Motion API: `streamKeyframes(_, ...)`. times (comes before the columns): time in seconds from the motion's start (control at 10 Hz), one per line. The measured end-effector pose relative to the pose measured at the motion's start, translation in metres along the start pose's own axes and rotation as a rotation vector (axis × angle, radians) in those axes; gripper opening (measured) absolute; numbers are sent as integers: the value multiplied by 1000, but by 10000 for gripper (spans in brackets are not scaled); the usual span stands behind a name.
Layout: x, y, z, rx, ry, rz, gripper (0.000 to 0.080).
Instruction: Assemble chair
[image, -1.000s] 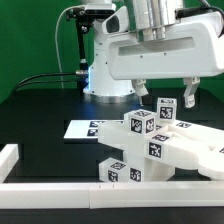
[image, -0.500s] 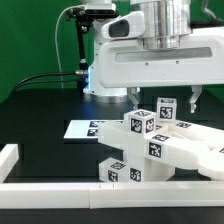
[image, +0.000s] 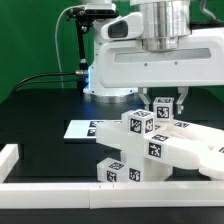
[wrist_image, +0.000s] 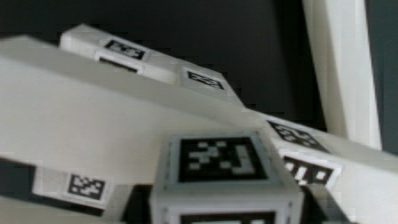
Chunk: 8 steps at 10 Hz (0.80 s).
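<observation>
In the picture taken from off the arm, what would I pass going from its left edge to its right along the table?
Border rail → marker board → chair, with the gripper right above it.

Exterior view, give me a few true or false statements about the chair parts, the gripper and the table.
1. The gripper hangs above the white chair parts. True.
2. The table is white. False: it is black.
3. The marker board lies flat behind the chair parts. True.
4. The chair parts are plain, without tags. False: they bear black-and-white square tags.
5. A white border rail runs along the table's front edge. True.
</observation>
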<state>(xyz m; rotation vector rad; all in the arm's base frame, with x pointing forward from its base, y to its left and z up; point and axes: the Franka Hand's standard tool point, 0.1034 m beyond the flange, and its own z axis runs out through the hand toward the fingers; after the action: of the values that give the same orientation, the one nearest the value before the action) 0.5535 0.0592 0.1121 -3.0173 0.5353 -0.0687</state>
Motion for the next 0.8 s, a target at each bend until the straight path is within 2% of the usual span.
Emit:
streamKeyframes(0.2, -3, -4, 1, -1, -3, 271, 272)
streamKeyframes(0.5, -3, -10, 1, 31, -3, 634, 272)
streamKeyframes(0.8, -3, -13, 2, 43, 0, 791, 272)
